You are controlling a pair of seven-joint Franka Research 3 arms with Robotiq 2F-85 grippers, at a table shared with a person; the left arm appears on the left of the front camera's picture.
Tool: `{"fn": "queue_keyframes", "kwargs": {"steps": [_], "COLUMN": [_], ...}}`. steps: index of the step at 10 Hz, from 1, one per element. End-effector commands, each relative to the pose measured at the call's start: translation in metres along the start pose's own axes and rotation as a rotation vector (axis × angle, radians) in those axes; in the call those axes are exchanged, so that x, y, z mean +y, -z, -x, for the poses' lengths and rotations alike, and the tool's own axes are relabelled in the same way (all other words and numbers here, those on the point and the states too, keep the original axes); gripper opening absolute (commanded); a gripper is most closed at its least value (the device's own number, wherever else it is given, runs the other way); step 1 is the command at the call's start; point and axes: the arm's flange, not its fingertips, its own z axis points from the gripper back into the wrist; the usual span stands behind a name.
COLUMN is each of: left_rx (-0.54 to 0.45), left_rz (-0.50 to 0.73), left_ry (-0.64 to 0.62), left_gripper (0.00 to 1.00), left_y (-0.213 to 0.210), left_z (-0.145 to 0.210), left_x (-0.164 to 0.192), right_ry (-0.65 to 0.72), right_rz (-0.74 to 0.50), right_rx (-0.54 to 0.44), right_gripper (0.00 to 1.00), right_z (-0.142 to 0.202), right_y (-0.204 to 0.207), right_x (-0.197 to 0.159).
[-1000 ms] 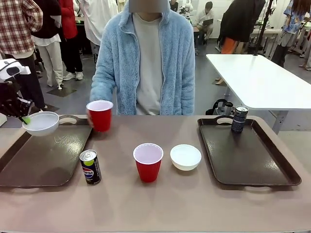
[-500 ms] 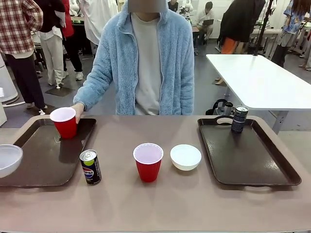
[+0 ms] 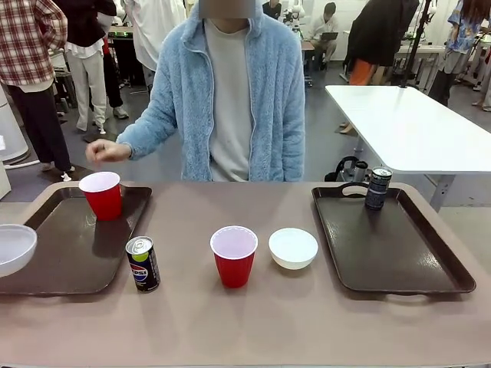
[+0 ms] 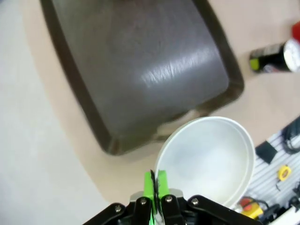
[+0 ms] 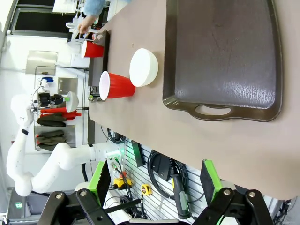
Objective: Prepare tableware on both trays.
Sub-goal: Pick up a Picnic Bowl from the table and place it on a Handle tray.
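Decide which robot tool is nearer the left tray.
Left. The left tool, gripping a bowl, hangs beside the left tray; the right tool is off the table, near the right tray.

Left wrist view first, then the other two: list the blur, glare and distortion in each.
Left wrist view: soft all over, a white streak of glare on the left tray, the Pepsi can smeared. Front view: sharp, except the person's hand, motion-blurred. Right wrist view: sharp, rolled sideways, wide-angle bend at the edges, dull sheen on the right tray.
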Motion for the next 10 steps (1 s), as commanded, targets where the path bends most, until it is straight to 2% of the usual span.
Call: {"fn": "queue_keyframes", "kwargs": {"steps": [1, 3, 6, 10], "left_rx": [-0.082, -0.108, -0.098, -0.098], "left_rz": [-0.006, -0.038, -0.006, 0.028], "left_ry": [-0.041, -0.042, -0.063, -0.083], "left_gripper": [0.00, 0.00, 0.00, 0.00], "left_y": [0.034, 0.062, 0.101, 0.113], "left_z": [-0.034, -0.069, -0.094, -0.100], "left_x": [-0.012, -0.017, -0.014, -0.006], "right_ry": [0.009, 0.009, 0.009, 0.009], "right_rz": [-0.028, -0.028, -0.028, -0.028], "right_rx": [-0.015, -0.015, -0.015, -0.015], "right_gripper": [1.00, 1.00, 1.00, 1.00], "right_z": [-0.003, -0.003, -0.003, -0.003], "right_y": [0.000, 0.000, 0.000, 0.000], "right_x": [0.001, 0.001, 0.001, 0.001]}}
